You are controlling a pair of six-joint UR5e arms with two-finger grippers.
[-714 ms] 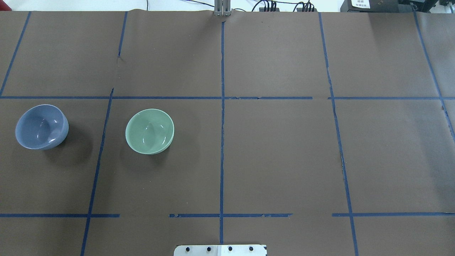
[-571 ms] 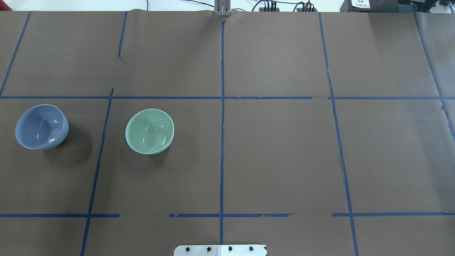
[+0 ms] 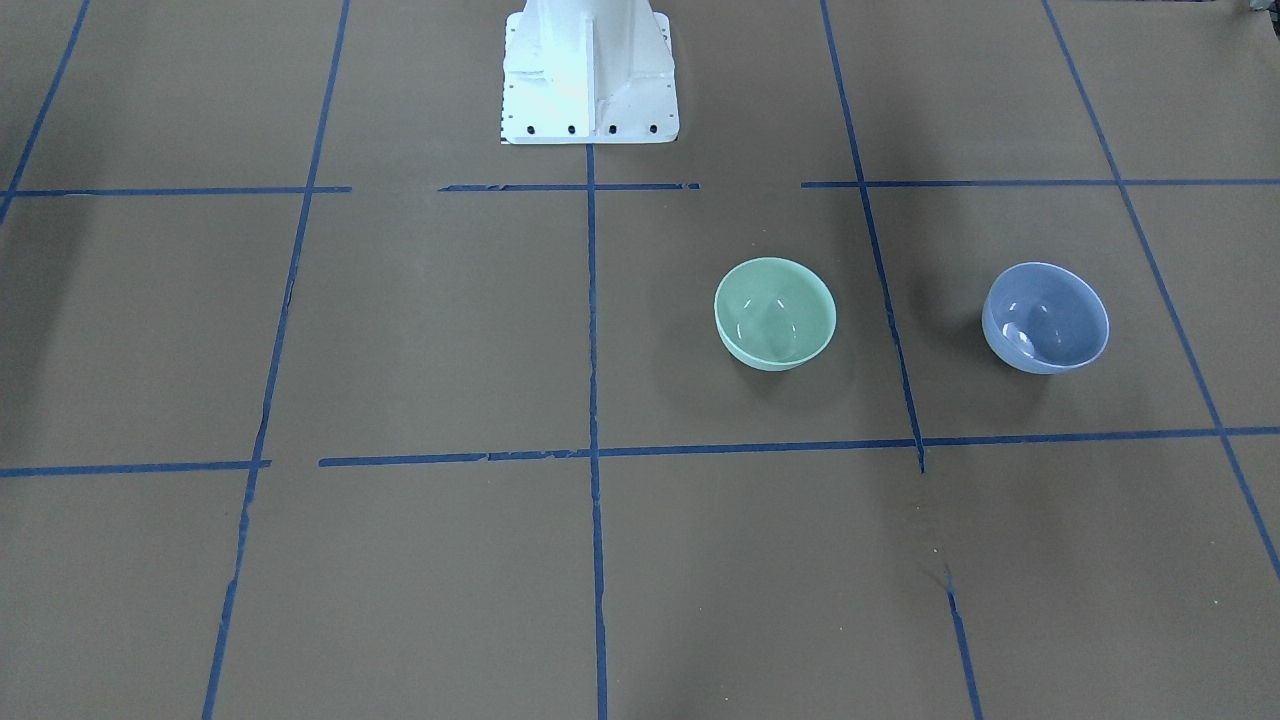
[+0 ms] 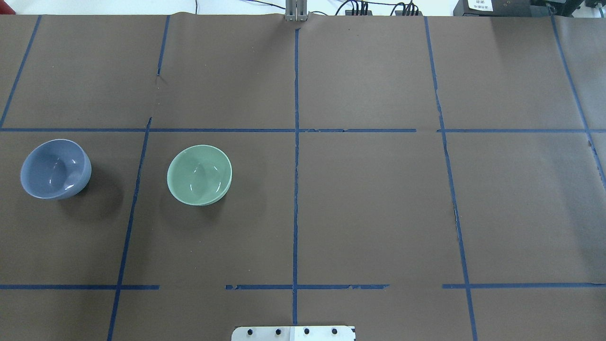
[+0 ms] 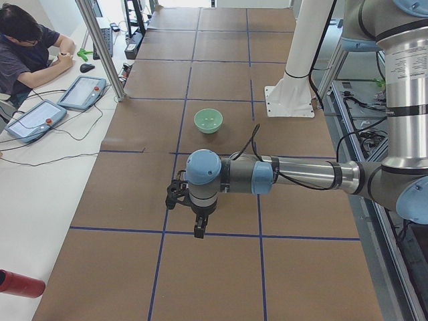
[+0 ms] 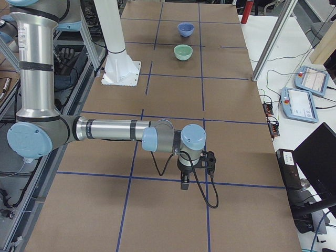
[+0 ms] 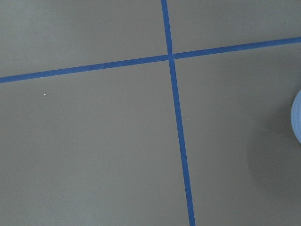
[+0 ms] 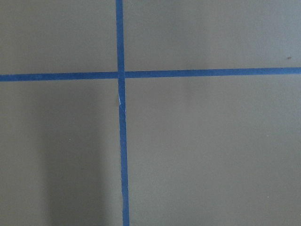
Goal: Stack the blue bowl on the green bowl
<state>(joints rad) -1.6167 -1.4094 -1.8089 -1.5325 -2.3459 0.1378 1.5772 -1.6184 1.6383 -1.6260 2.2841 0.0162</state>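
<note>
The blue bowl sits upright on the brown table cover at the far left of the overhead view. The green bowl sits upright to its right, apart from it. Both also show in the front-facing view, blue bowl and green bowl. A sliver of the blue bowl shows at the left wrist view's right edge. My left gripper points down above the table and hides the blue bowl in the left view. My right gripper hangs far from both bowls. I cannot tell whether either gripper is open or shut.
The white robot pedestal stands at the table's middle near edge. Blue tape lines divide the cover into squares. An operator sits at a side bench with tablets. A metal post stands at the table's far edge.
</note>
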